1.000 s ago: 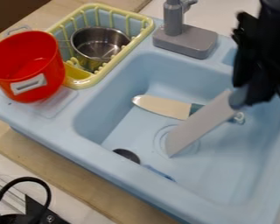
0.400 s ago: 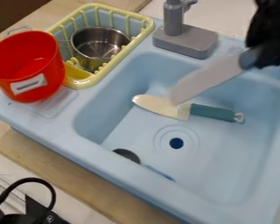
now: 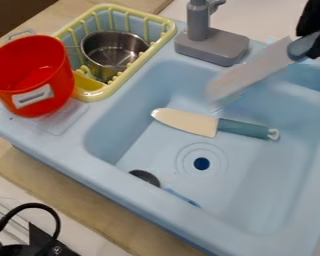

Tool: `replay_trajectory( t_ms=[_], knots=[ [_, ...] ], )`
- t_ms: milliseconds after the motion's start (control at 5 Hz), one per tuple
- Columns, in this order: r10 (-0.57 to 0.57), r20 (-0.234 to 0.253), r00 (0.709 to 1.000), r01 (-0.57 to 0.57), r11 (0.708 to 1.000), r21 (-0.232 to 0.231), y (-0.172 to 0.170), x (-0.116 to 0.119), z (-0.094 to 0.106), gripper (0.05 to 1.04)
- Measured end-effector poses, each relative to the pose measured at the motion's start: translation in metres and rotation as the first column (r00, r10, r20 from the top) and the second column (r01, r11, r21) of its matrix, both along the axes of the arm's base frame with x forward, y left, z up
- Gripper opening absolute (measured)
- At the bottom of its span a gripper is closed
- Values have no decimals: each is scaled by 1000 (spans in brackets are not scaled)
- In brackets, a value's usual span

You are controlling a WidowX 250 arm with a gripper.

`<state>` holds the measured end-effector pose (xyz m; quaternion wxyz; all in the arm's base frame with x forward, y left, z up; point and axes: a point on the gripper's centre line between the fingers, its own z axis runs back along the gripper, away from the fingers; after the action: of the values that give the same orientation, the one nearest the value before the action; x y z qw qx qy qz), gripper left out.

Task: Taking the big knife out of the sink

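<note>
At the upper right edge hangs the black gripper [image 3: 313, 46], shut on the blue-grey handle of the big knife [image 3: 253, 70]. The wide grey blade slants down and left from it, over the back part of the light blue sink [image 3: 256, 165]. A smaller knife [image 3: 186, 121] with a cream blade and teal handle lies on the sink floor, below the raised blade. Part of the gripper is cut off by the view's edge.
A grey faucet [image 3: 213, 46] stands on the sink's back rim. On the left are a yellow dish rack [image 3: 164, 37] holding a metal pot [image 3: 112, 50], and a red bucket [image 3: 29, 75]. A dark round utensil [image 3: 144, 177] lies at the basin's near left side.
The gripper has moved up and to the right with the big knife. Its blade has risen off the drain area, uncovering the drain and the smaller knife's handle.
</note>
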<state>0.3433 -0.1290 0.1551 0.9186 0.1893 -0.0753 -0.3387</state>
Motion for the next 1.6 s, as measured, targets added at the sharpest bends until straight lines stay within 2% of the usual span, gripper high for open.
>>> replay_trajectory(
  t_ms=[200, 400, 800, 1000, 1200, 1400, 1600],
  knots=[
    [-28, 65, 997, 28, 1000, 1, -1, 12, -9, 356],
    [-88, 88, 992, 87, 996, 18, 1, 12, -30, 356],
    [-127, 149, 981, 140, 987, -76, 4, 10, -32, 355],
    [-107, 167, 980, 128, 984, -126, 10, 5, -32, 413],
    [-71, 186, 980, 109, 973, -204, 18, -1, -29, 702],
    [-34, 223, 974, 90, 966, -244, 25, -3, -27, 958],
    [-37, 279, 959, 113, 959, -261, 29, -7, -25, 999]
  ],
)
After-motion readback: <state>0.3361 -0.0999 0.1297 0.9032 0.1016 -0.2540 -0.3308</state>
